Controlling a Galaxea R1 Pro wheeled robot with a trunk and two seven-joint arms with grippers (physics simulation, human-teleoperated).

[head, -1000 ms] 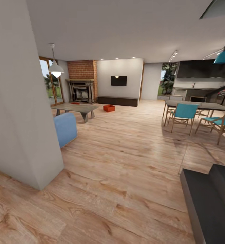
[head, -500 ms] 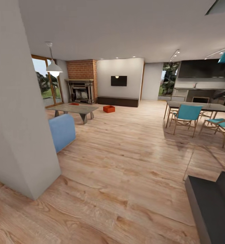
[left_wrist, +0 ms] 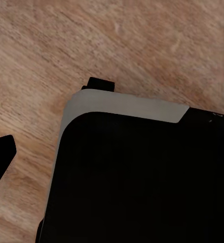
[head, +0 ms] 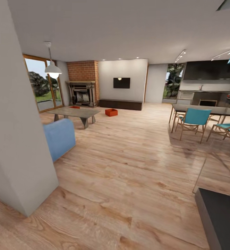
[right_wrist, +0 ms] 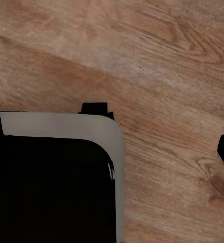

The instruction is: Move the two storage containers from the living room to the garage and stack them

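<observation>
Jaws on both arms point down at the wood floor (right_wrist: 157, 55), open or not I cannot tell, while one orange bin (head: 111, 111) sits far ahead near the fireplace (head: 82, 93).

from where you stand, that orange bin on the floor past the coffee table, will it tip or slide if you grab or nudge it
The orange bin looks low and wide with a flat base, so tipping seems unlikely. It sits on smooth wood-plank floor, so a nudge would probably slide it. It appears open-topped with thin walls, so likely light; too distant to be sure.
</observation>
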